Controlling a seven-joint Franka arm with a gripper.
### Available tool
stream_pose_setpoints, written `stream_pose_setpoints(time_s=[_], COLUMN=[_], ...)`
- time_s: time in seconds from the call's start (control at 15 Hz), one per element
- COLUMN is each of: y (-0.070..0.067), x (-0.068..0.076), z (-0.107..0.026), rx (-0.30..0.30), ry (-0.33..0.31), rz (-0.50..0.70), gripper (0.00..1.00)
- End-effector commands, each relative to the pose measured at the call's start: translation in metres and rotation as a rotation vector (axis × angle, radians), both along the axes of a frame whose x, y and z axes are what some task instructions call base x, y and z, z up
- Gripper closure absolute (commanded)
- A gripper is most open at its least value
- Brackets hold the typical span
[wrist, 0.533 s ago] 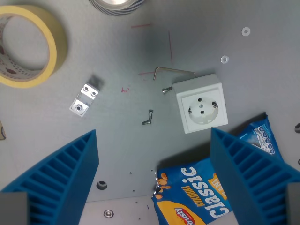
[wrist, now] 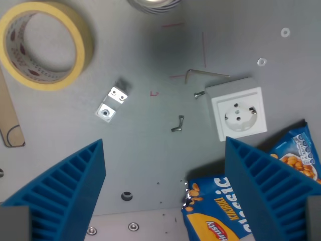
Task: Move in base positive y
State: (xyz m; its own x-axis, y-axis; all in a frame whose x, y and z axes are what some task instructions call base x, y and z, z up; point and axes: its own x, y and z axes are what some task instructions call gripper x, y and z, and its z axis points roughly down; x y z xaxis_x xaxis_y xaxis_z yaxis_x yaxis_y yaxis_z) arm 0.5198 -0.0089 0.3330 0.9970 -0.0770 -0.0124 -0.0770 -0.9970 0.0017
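While my gripper [wrist: 164,193] hangs spread wide with nothing between its blue fingers [wrist: 65,193], the grey table [wrist: 145,135] lies below. The white socket [wrist: 238,114] sits just above my finger on the wrist view's right. Left of the socket lie a small screw [wrist: 177,123] and a metal bracket [wrist: 112,104].

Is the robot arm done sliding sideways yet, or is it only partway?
Partway, it seems. Since a moment ago the whole view has shifted toward the wrist view's right, so the camera moved, not the things: the tape roll shows fuller and the white socket sits further right. The pincer is open, holding nothing. The pictures show no finish mark, so what's left can't be told.
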Motion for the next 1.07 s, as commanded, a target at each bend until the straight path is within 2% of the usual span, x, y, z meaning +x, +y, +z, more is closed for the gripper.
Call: stream_pose_setpoints(time_s=[0.07,1.07], y=[0.012,0.088], x=[-0.004,-0.009], z=[0.002,0.002], rx=[-0.003,-0.003], ry=[-0.005,-0.005], rz=[-0.009,-0.009], gripper=[0.0,0.0])
